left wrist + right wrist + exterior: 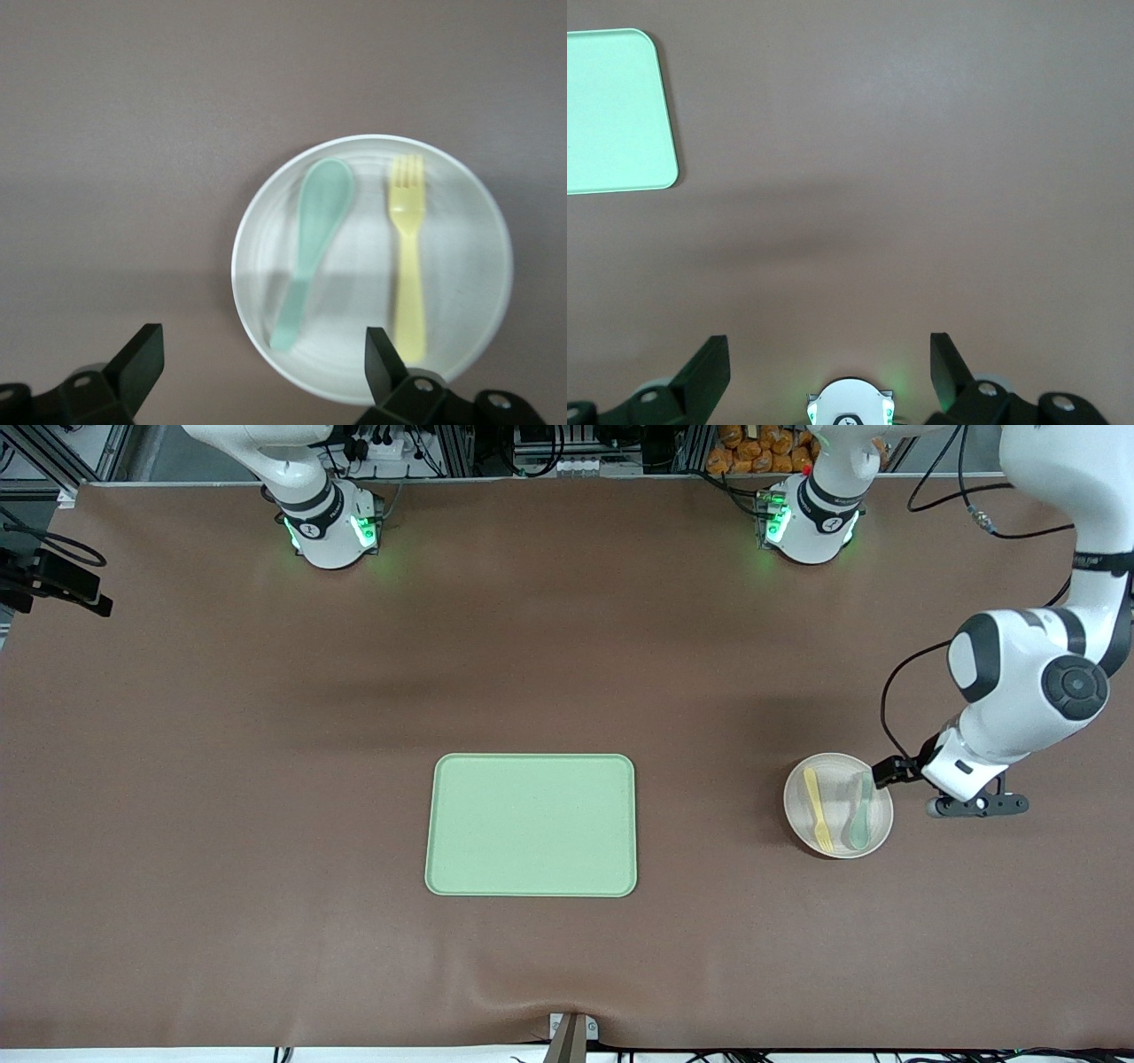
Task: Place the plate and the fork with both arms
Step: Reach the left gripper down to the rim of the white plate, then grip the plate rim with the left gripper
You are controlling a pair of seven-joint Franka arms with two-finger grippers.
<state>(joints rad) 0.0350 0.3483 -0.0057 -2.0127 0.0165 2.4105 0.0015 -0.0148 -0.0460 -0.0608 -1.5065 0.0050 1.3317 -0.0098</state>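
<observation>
Fingers of the left gripper (257,372) are spread wide and hold nothing. It hangs over the edge of the plate (838,804), at the left arm's end of the table, most likely so it can come down and pinch the rim. The plate is small, round and pale, with a low rim. On it lie the fork (818,810) and a spoon (862,811), side by side and not touching. The fork is pale yellow with short tines. The spoon is soft grey-green. A light-green tray (532,825) sits bare in the middle of the brown table (266,735), well apart from the plate; it looks like the spot where the things should go. The right gripper (828,367) waits with its fingers spread wide too, up over bare table near its own base, with only one end of the tray in its view.
</observation>
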